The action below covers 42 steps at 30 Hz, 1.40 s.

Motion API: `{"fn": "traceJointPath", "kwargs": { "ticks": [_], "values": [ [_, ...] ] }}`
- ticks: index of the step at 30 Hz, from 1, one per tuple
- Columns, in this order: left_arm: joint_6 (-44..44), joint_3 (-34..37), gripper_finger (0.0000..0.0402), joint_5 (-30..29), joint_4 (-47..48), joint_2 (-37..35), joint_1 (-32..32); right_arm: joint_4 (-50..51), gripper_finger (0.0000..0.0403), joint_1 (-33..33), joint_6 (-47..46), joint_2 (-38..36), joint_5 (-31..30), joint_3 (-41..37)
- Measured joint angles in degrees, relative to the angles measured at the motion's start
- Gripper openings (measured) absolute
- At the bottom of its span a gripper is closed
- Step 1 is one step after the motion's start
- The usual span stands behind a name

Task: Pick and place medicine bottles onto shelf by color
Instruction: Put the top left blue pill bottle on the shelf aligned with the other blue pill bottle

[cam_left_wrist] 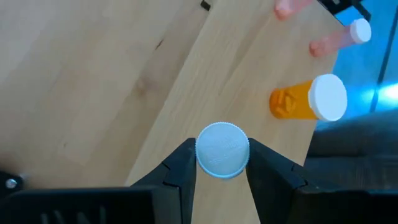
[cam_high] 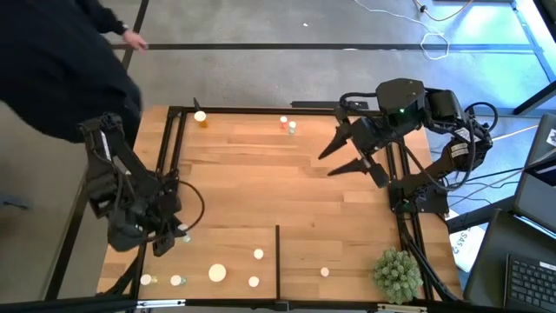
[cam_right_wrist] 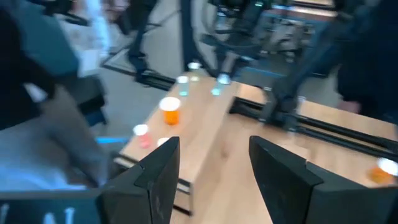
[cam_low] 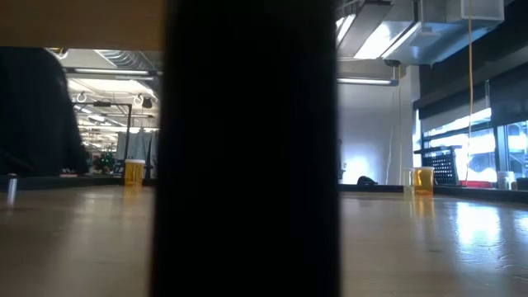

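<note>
My left gripper (cam_high: 174, 235) is over the left part of the shelf (cam_high: 347, 261), shut on a white-capped medicine bottle (cam_left_wrist: 222, 149). More bottles stand on the shelf (cam_high: 216, 273) (cam_high: 258, 254) (cam_high: 325, 272), among them a wide orange one (cam_left_wrist: 311, 99). Three bottles stand by the table's far edge, one orange (cam_high: 201, 117) and two small (cam_high: 287, 126). My right gripper (cam_high: 339, 161) hangs open over the table's right middle, touching nothing. The thin dark divider (cam_high: 278, 261) fills the middle of the low view. My left gripper pinches the bottle at its white cap (cam_left_wrist: 205, 155), one finger (cam_left_wrist: 180, 171) on each side of the cap's rim. The fingers come from above, pointing down, and the bottle is held tilted between them. Its base is clear of the shelf.
A spiky green plant ball (cam_high: 398, 274) sits at the table's near right corner. A person in dark clothes (cam_high: 52, 61) stands beyond the far left corner, a hand (cam_high: 132, 37) out. A black frame rail (cam_high: 261, 109) runs along the table's far edge. Bare planks lie mid-table.
</note>
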<state>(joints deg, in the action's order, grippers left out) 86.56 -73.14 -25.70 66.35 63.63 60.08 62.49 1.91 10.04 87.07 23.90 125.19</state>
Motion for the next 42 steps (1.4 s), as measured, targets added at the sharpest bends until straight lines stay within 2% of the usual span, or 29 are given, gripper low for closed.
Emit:
{"fn": "traceJointPath", "kwargs": {
  "ticks": [3, 16, 33, 42],
  "values": [
    [3.1, 0.0, 0.0114, -0.3, 0.0, 2.1, 1.9, 0.0, 0.0197, 0.0, 0.9, 0.0, 3.2, 0.0],
    [15.3, 0.0, 0.0114, -2.0, -1.0, 8.2, 8.1, 0.1, 0.0197, 0.0, 2.4, 0.0, 3.1, 0.0],
    [15.0, 0.0, 0.0114, -3.4, -1.0, 13.0, 9.0, 0.1, 0.0197, 0.0, 2.5, 0.0, 2.7, 0.0],
    [15.4, 0.0, 0.0114, -3.4, -1.2, 13.2, 9.4, 0.1, 0.0197, 0.0, 2.9, 0.0, 2.6, 0.0]
  ]
}}
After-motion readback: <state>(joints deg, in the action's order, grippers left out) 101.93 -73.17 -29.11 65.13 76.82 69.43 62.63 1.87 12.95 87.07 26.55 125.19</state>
